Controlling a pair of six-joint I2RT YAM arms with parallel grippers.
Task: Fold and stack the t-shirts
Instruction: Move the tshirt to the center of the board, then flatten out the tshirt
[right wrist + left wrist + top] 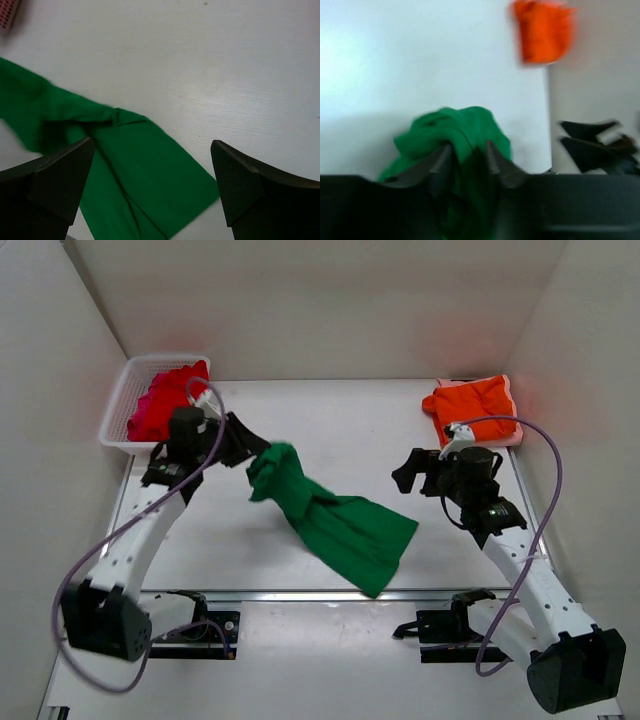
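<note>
Where the left gripper meets the cloth, we see its two dark fingers drawn near together & clamped on a bunched end of the green shirt, w/ folds bulging out past the tips. That wrist view is blurred, so finer detail of the pinch is lost. From above, the bunched end stands raised off the table just right of the gripper. The rest of the shirt trails down & to the right, lying flat as a long, partly doubled strip that reaches toward the near edge, approx mid-table btwn the two arms. Our right gripper holds nothing: its fingers are spread wide apart over the table, w/ the flat end of the green shirt below them in its own view, and it is apart from the cloth. Further out, the orange shirt lies folded at the far right corner, well apart from the green one. At the far left corner sits a white basket w/ a red shirt & magenta cloth crumpled inside, just behind the left arm.
</note>
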